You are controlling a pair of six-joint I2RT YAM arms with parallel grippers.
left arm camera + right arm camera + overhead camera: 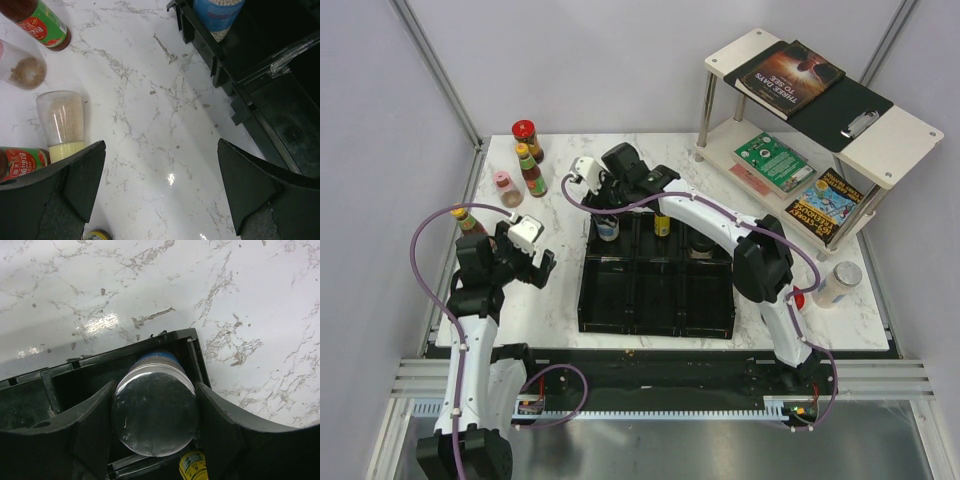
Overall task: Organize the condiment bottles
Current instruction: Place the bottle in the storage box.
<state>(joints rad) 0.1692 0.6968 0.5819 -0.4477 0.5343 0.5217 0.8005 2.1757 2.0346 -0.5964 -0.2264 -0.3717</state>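
Right gripper (156, 426) clamping round silver-lidded jar (155, 410), left gripper (162, 185) spread over veined marble (150, 100)

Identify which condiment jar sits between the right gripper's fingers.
The silver-lidded, blue-labelled jar in the far-left corner compartment of the black tray; the right gripper clasps its lid, and no other bottle is touched.

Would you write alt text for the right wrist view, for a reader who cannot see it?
The right gripper clamps the silver lid of a blue-labelled jar standing in a corner compartment of the black tray. White marble tabletop lies beyond the tray, and a yellow-topped bottle shows at the bottom edge.
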